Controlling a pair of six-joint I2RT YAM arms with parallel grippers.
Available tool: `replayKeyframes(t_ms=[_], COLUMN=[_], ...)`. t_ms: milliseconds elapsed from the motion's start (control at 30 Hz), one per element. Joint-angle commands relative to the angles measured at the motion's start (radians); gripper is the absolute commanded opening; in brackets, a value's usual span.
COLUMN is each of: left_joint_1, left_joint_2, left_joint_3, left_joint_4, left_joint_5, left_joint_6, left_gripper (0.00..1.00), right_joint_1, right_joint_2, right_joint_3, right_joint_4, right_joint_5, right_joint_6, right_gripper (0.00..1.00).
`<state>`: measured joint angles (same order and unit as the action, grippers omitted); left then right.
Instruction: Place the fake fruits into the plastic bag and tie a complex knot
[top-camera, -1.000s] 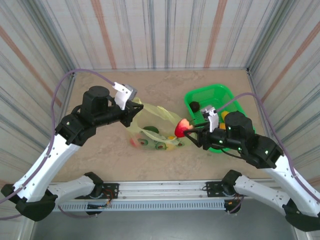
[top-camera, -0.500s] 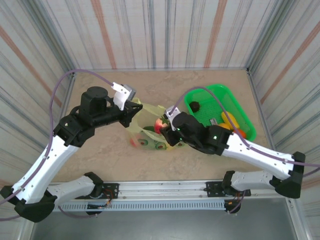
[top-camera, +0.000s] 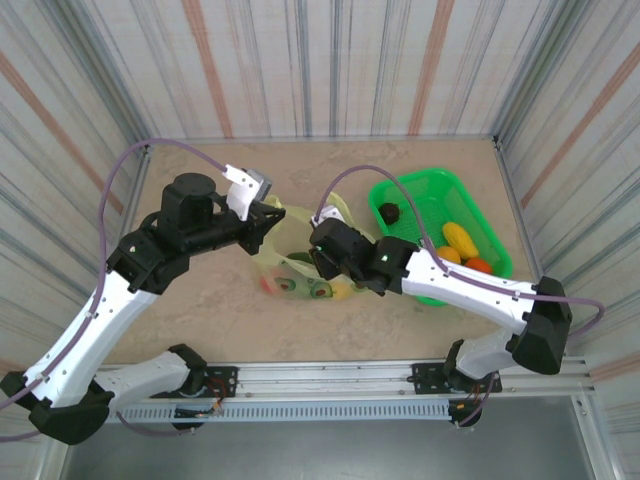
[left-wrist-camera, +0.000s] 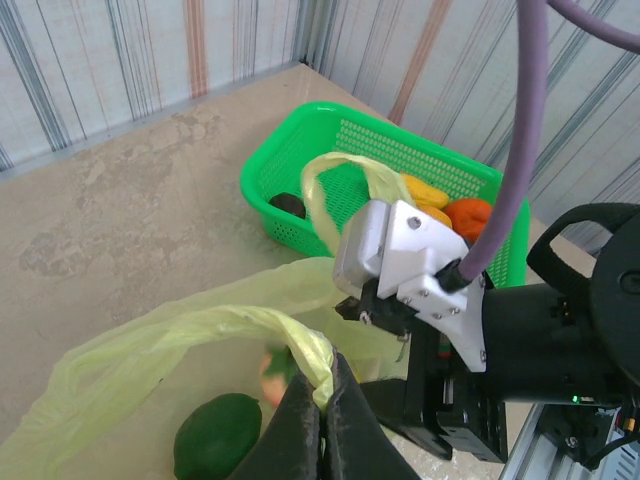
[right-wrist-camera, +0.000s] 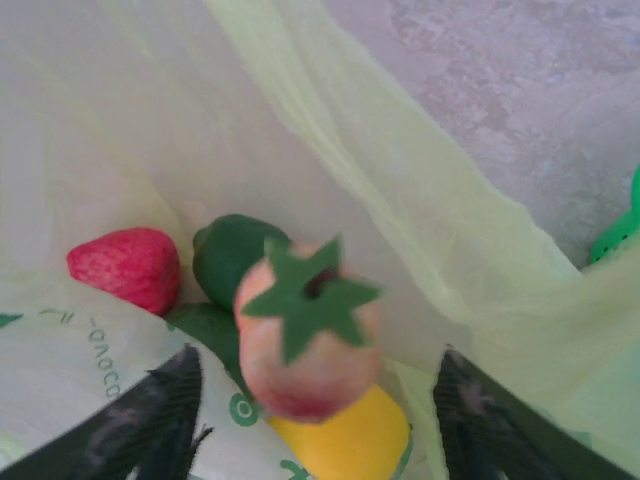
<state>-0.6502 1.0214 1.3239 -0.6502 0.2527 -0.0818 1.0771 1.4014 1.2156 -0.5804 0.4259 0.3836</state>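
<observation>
Right gripper (right-wrist-camera: 316, 412): I see its fingertips (right-wrist-camera: 160, 415) blurred and cut off by the lower edge. Pink fruit (right-wrist-camera: 305, 340) smeared. Yellow fruit (right-wrist-camera: 345, 442) half hidden under it.

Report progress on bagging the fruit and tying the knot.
Done: strawberry, green fruit and yellow fruit lie in the plastic bag. In hand: left gripper pinches the bag's rim open; right gripper is open over a pink fruit. Left: dark fruit, orange fruit and more in the green basket; handles untied.

Beige marbled table (top-camera: 200, 305), yellow-green plastic bag (top-camera: 272, 258) lying mid-table, green basket (top-camera: 425, 200) at its right
</observation>
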Motion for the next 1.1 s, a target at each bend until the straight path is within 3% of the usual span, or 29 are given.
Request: replayKeyframes(t_ms=[0,67,167,333,467,600,767,900,1067], left_joint_1=[-0.006,-0.006,-0.005,-0.005,-0.005,-0.005,-0.005,-0.005,-0.005], left_joint_2=[-0.015,-0.015,-0.014,-0.016,-0.014,-0.005,0.003,0.002,0.000], left_joint_3=[0.010,0.010,0.009,0.008,0.008,0.014,0.012,0.011,0.008], left_joint_4=[0.011,0.012,0.012,0.010,0.009,0.005,0.003,0.000,-0.003], left_joint_5=[0.008,0.008,0.007,0.007,0.003,0.001,0.003,-0.003,-0.005], left_joint_6=[0.010,0.010,0.010,0.010,0.010,0.011,0.011,0.012,0.012], left_gripper=[0.00,0.00,0.00,0.00,0.00,0.00,0.00,0.00,0.00], right_joint_1=[-0.009,-0.008,-0.008,-0.013,-0.010,-0.012,-0.029,-0.120,-0.369], right_joint_2=[0.016,0.010,-0.026,-0.140,-0.242,-0.350,-0.483,-0.570,-0.694], right_joint_3=[0.005,0.003,0.005,0.000,-0.021,-0.061,-0.112,-0.151,-0.235], right_joint_4=[-0.037,-0.038,-0.039,-0.010,0.033,0.053,0.054,0.036,0.025], right_joint_5=[-0.026,-0.035,-0.050,-0.127,-0.263,-0.357,-0.404,-0.425,-0.528], right_joint_6=[0.022,0.023,0.023,-0.003,-0.044,-0.074,-0.088,-0.058,0.006], right_gripper=[0.71,0.72,0.66,0.40,0.33,0.33,0.34,0.34,0.35])
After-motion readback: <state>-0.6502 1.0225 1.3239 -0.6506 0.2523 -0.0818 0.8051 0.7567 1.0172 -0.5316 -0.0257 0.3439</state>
